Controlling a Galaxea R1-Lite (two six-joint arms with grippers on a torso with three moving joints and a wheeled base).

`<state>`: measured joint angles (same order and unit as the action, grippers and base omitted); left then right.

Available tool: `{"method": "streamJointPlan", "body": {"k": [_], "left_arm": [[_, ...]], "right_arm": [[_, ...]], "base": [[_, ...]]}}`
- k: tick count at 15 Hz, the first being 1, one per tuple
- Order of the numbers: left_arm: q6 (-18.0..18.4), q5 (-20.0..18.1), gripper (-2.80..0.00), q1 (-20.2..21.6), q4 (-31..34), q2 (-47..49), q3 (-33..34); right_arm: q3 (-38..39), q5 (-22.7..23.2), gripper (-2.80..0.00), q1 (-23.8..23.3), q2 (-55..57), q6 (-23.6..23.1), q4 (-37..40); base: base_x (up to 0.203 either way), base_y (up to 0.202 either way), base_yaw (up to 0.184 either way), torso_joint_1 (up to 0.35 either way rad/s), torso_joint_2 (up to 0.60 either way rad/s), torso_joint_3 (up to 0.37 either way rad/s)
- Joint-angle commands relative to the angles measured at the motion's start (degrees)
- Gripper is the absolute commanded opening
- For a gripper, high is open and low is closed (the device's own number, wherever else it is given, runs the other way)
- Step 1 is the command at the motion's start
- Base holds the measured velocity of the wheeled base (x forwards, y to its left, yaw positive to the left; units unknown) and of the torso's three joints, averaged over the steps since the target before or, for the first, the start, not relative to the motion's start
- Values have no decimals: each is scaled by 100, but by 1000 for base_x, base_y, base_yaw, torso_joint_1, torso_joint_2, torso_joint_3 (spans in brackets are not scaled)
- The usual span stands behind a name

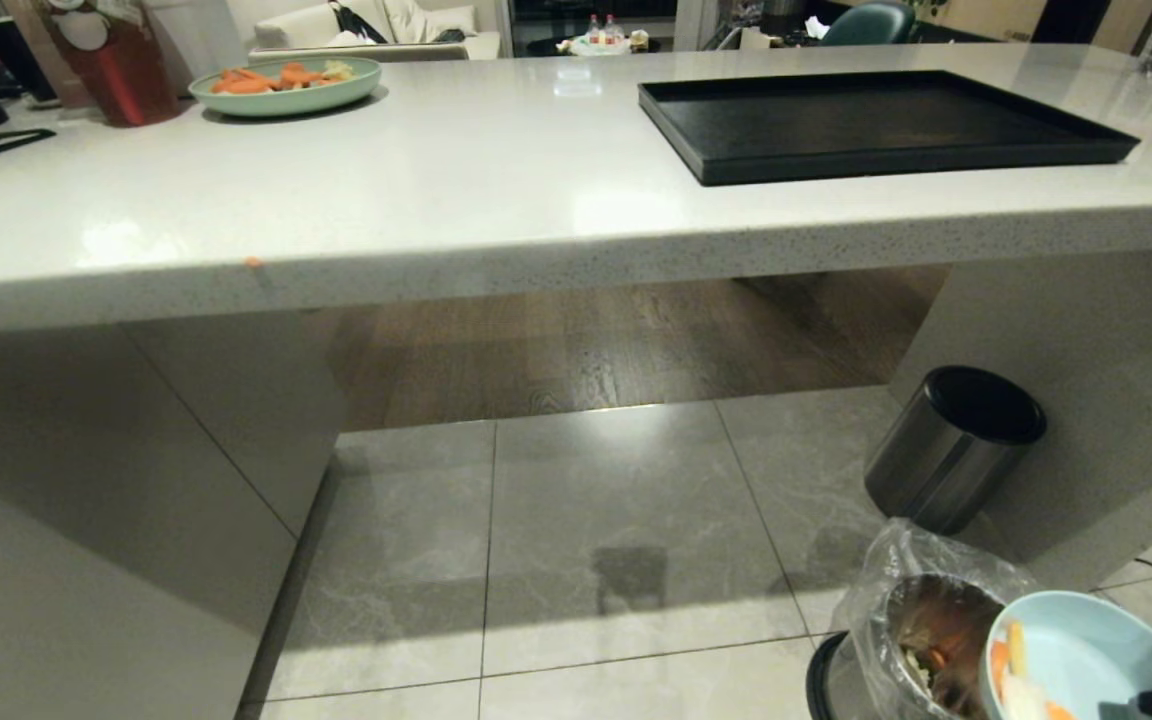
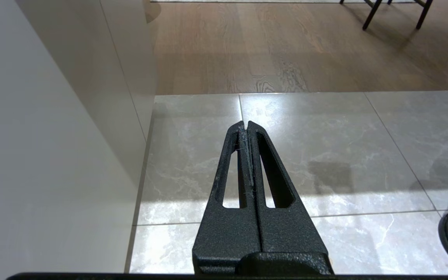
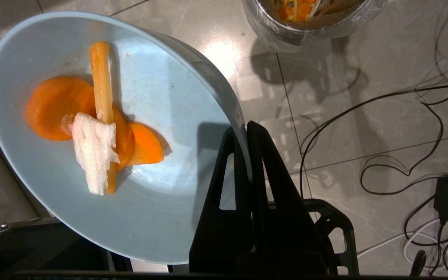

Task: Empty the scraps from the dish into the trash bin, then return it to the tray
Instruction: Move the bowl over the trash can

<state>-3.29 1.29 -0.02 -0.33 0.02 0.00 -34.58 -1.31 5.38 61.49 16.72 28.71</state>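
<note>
Down at floor level, beside the counter leg, I am holding the dish (image 3: 138, 217) by its rim with the right gripper (image 3: 247, 130), jaws pinched tight on the thin edge. It is sitting tilted just beside the bin (image 1: 921, 640), not yet over the mouth as far as I can judge from the head view. The scraps (image 3: 95, 140) are lying in the bowl's hollow, so the emptying is not done; I am reading this as the start of the tip. Left to do: pour, then carry the dish up to the tray (image 1: 886, 125), which is waiting on the counter well apart from here.

The left gripper (image 2: 247, 126) is hanging parked over the floor tiles, fingers pressed together, holding nothing.

Materials:
- Dish: smooth matte light blue, round, thin rim, deep sloping sides.
- Scraps: flat orange carrot rounds, one long pale-orange strip, one whitish fibrous chunk; all looking moist and likely to cling, so I am expecting a steep tilt.
- Bin: round metal, crinkly clear bag folded over the rim, black base ring; food waste already showing inside.
- Tray: flat black rectangle, low raised rim, matte.
- Counter: pale speckled stone, glossy.
- Floor: grey polished tile, loose black cables lying near the bin in the right wrist view.

A steel cylinder (image 1: 951, 450) with a black lid is standing behind the bin; not my target.
</note>
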Motion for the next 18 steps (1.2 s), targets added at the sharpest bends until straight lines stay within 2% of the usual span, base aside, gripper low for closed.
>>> {"method": "streamJointPlan", "body": {"k": [1, 18], "left_arm": [[-5, 3, -280, -2, -2, 6, 0], [-5, 3, -280, 2, -2, 6, 0]], "right_arm": [[-22, -9, -280, 7, 48, 60, 12], [-5, 8, -280, 7, 144, 69, -32]], "base": [[0, 0, 0, 0, 0, 0], [0, 0, 0, 0, 0, 0]]}}
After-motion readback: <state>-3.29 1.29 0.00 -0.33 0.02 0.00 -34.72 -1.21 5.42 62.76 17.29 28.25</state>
